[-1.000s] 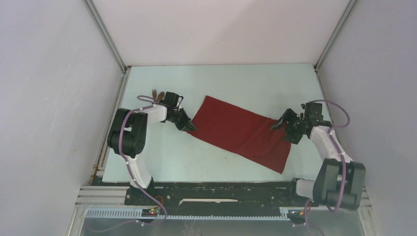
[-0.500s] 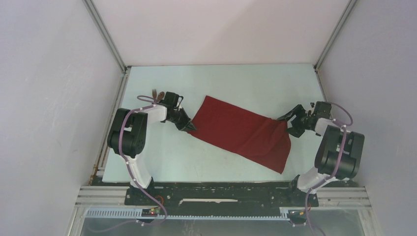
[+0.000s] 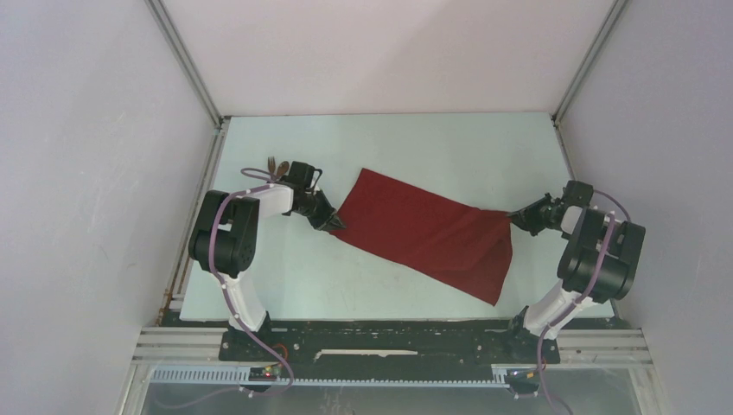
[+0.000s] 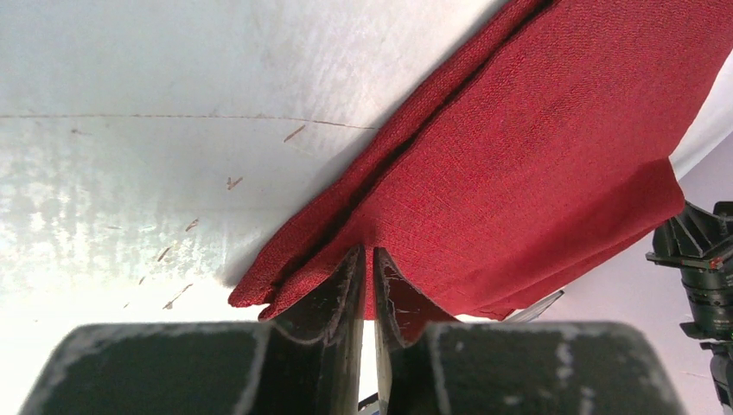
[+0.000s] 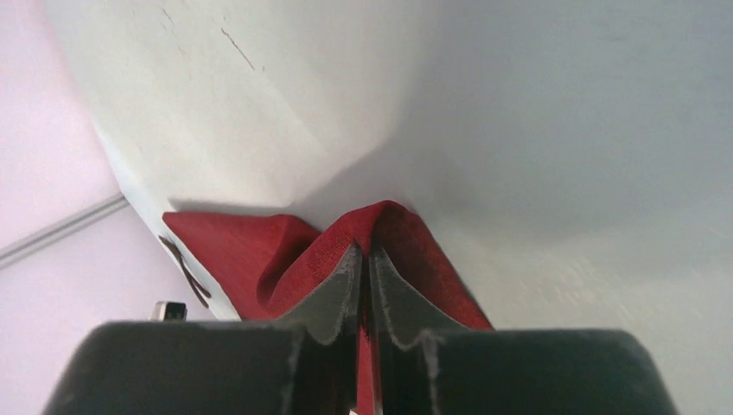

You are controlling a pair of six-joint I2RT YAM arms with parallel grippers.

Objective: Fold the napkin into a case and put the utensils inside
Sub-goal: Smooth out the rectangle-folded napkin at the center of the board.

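The dark red napkin [image 3: 423, 232] lies folded in layers as a slanted strip across the middle of the table. At its left end my left gripper [image 3: 332, 222] is shut on the cloth's corner, and the layered edge [image 4: 346, 203] shows in the left wrist view. My right gripper [image 3: 515, 216] is shut on the napkin's far right corner, and the red fabric [image 5: 380, 226] bunches up around the fingertips [image 5: 346, 268]. The brown utensils [image 3: 277, 163] lie behind the left arm near the left wall, mostly hidden by it.
The pale table [image 3: 415, 143] is enclosed by white walls with metal corner posts [image 3: 186, 65]. The arm bases sit on a black rail [image 3: 372, 337] at the near edge.
My right gripper has swung out to the right and closed on the napkin's far right corner. The left gripper and the cloth's left end have stayed still.
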